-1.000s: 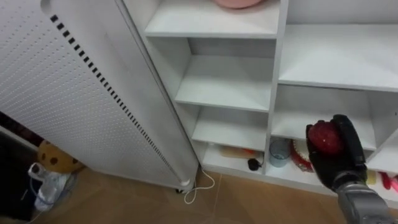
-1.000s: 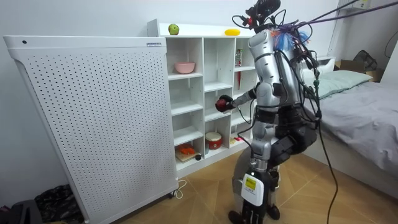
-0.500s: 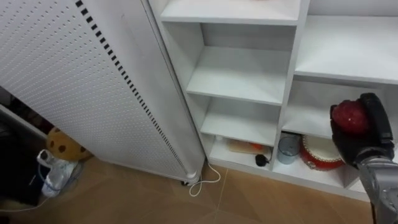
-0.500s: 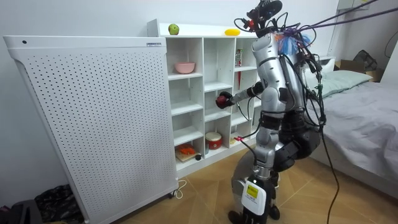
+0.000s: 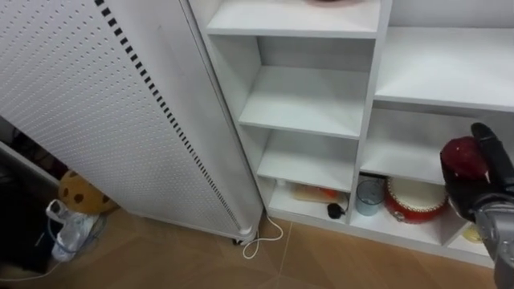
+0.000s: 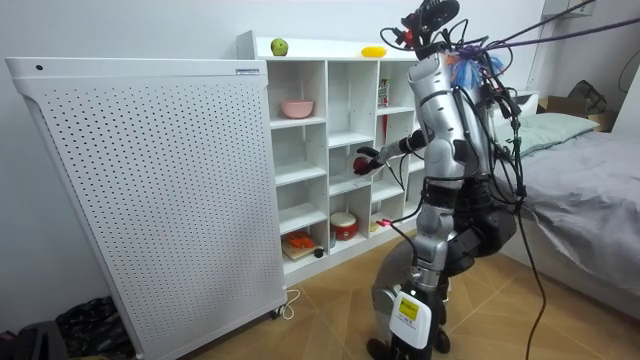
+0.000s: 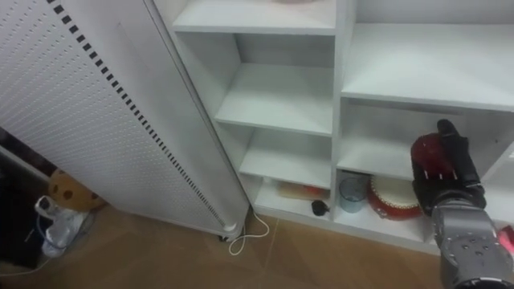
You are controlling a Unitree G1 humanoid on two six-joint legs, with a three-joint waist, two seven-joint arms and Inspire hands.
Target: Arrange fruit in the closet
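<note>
Right hand moved closer to closet shelves, began releasing round red fruit

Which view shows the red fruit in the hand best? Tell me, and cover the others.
The left eye view: the red fruit sits close and mostly uncovered in the right hand. The right eye view shows much the same; the room view, a small red spot before the shelves.
</note>
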